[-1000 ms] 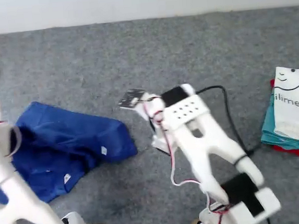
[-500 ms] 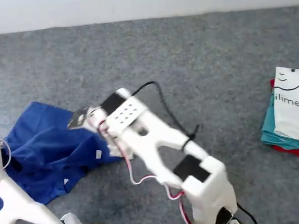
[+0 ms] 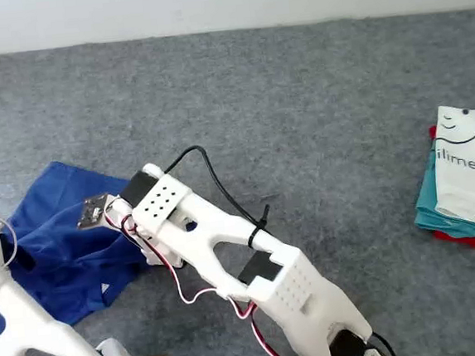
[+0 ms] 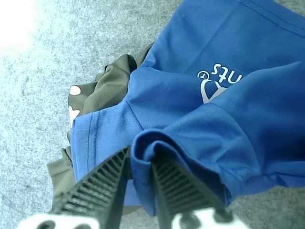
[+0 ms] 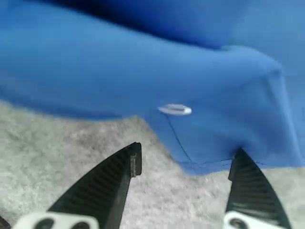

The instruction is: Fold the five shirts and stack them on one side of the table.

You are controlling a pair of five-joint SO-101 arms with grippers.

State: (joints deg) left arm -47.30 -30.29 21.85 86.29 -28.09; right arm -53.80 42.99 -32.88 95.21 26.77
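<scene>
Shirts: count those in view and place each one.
5. A blue shirt crumpled on the left side, olive shirt partly under it; at the right edge a stack: white shirt on top, teal shirt beneath, red shirt lowest. Others may be hidden.

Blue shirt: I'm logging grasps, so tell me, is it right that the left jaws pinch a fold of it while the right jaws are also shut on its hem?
Not quite. The left jaws do pinch a fold of the blue shirt, but the right jaws are open, spread apart at its hem, as the right wrist view shows.
</scene>
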